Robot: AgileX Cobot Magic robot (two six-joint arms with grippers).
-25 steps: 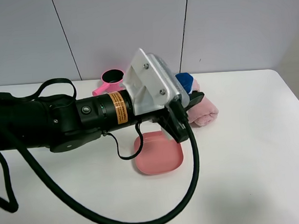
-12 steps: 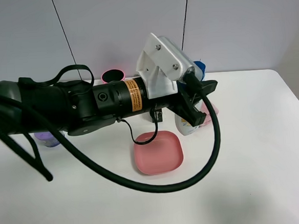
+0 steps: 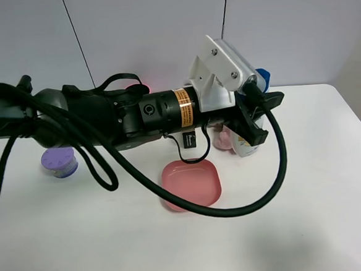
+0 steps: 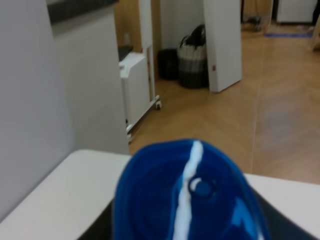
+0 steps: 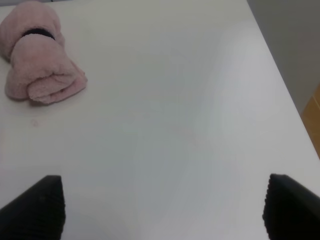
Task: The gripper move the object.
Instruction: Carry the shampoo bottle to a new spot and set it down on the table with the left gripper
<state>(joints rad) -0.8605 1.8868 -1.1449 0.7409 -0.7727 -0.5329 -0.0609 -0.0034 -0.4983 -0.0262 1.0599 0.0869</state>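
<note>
White bench sits in front of a grey wall. Far on the left stands a small purple jar. Next to it, a big black arm reaches across toward the right. The arm has an orange band and then a white block. Under the arm lies a pink plate. A pink towel peeks out just past it.

Then comes the left gripper. Its fingers are clenched on the bottle, below its blue cap. The bottle is almost upright, just right of the plate and beside the towel. It is hard to tell if the bottle touches the bench.

The right gripper hangs over bare bench. Its fingers are spread wide and hold nothing. The towel lies off to one side of it.
</note>
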